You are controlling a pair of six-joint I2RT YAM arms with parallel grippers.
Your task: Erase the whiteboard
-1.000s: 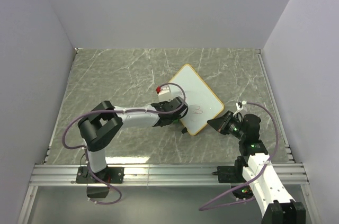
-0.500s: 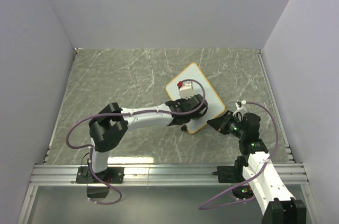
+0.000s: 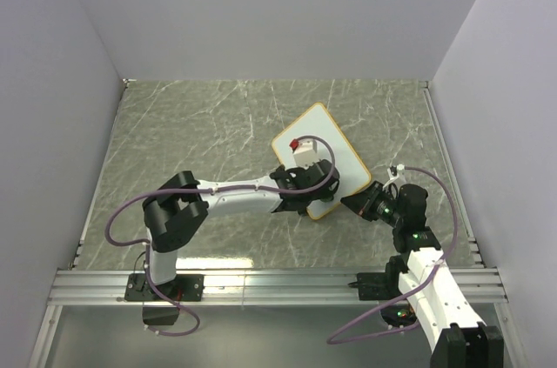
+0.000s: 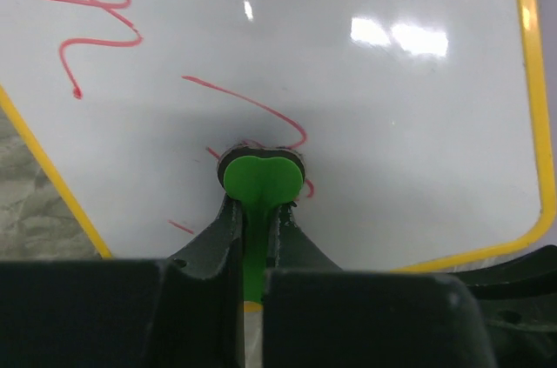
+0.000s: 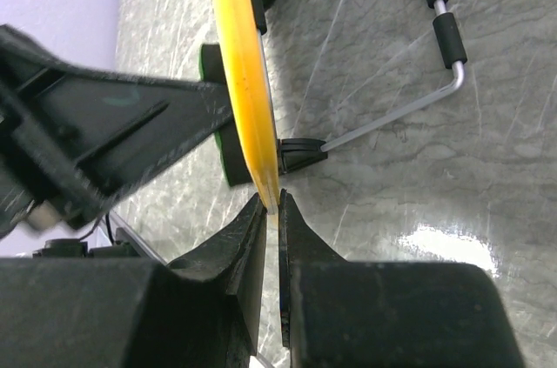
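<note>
At the middle-right of the grey-green veined desk (image 3: 191,124), the left claw (image 4: 257,222), pinching a small green eraser block (image 4: 263,178), has swept within the last second from the left rim of the small white, yellow-framed whiteboard (image 3: 331,133) onto its near middle. Red scribbles (image 4: 87,24) remain, so wiping is unfinished. The right claw (image 5: 271,211) pinches the board's near-right frame, steadying it. A bent wire stand with black sleeves (image 5: 439,33) is fixed to the board's back, clear of the strokes.

Eraser (image 4: 261,178) on whiteboard (image 3: 324,129), whiteboard on table (image 3: 200,133)
</note>
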